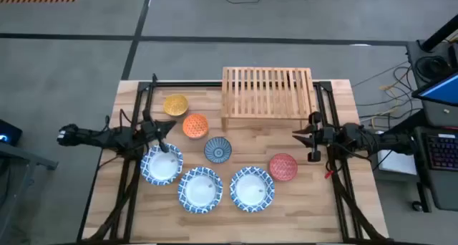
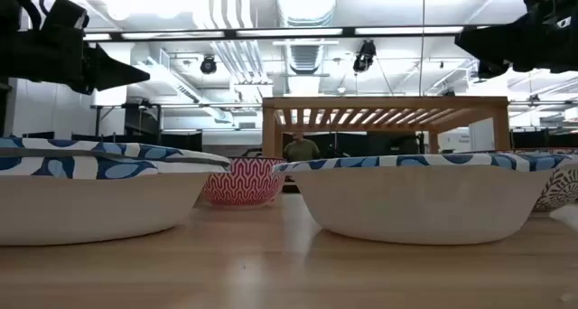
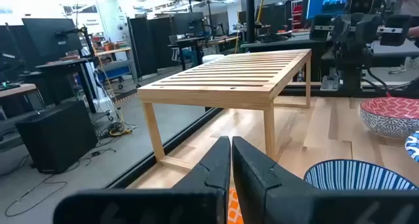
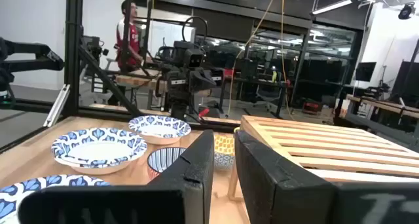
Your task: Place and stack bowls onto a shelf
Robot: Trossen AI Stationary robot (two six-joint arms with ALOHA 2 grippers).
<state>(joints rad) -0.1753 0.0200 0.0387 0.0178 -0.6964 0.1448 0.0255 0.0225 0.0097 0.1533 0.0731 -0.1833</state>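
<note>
The left gripper [image 1: 169,128], fingers pressed shut and empty, hovers beyond the far-left large bowl [image 1: 162,164]; the right gripper [image 1: 298,136], fingers narrowly parted and empty, hangs near the shelf [image 1: 267,92]. The seven bowls sit on the table [image 1: 325,209], to the left and near side of the shelf. They look rigid, glossy and breakable, so grip one by its rim.

Both arms are dark, near-black assemblies of jointed segments with thin cables along their links. The left gripper [image 1: 170,127] and right gripper [image 1: 295,135] each end in two tapering, wedge-shaped black fingers [image 3: 258,171] with flat inner faces and a matte finish. The right arm carries a small red detail near its wrist. A blocky black housing sits behind each finger pair.
</note>
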